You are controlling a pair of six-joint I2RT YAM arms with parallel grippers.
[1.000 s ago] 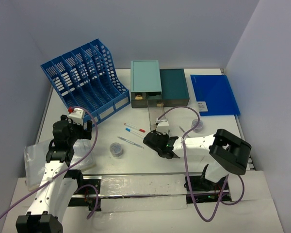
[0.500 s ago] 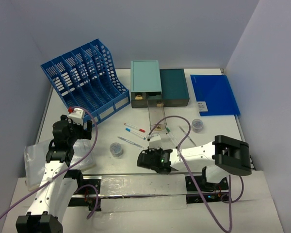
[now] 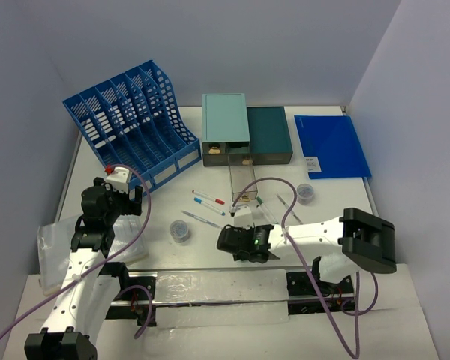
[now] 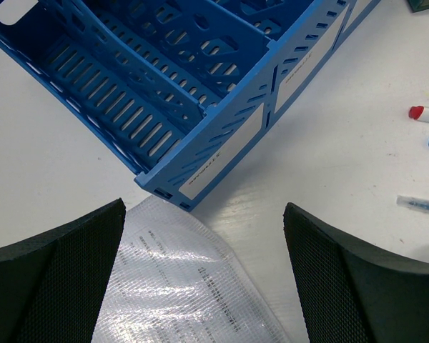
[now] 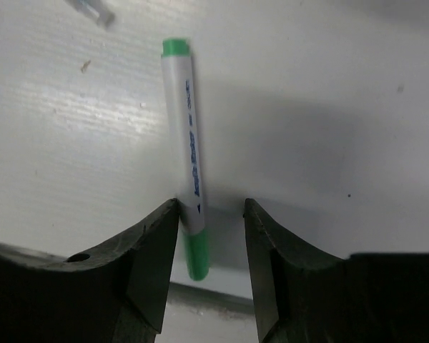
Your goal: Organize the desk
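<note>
Marker (image 5: 188,153), green-capped, lies on the bench (image 5: 329,128) between the half-spread fingers of the right hand (image 5: 211,207), touching one finger, clear of the other; the left hand (image 4: 204,211) gapes wide above a corner of the blue file rack (image 4: 164,93) and a plastic sleeve (image 4: 171,279)

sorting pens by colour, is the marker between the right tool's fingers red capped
No, the marker lying inside the open right tool shows green at both ends.
</note>
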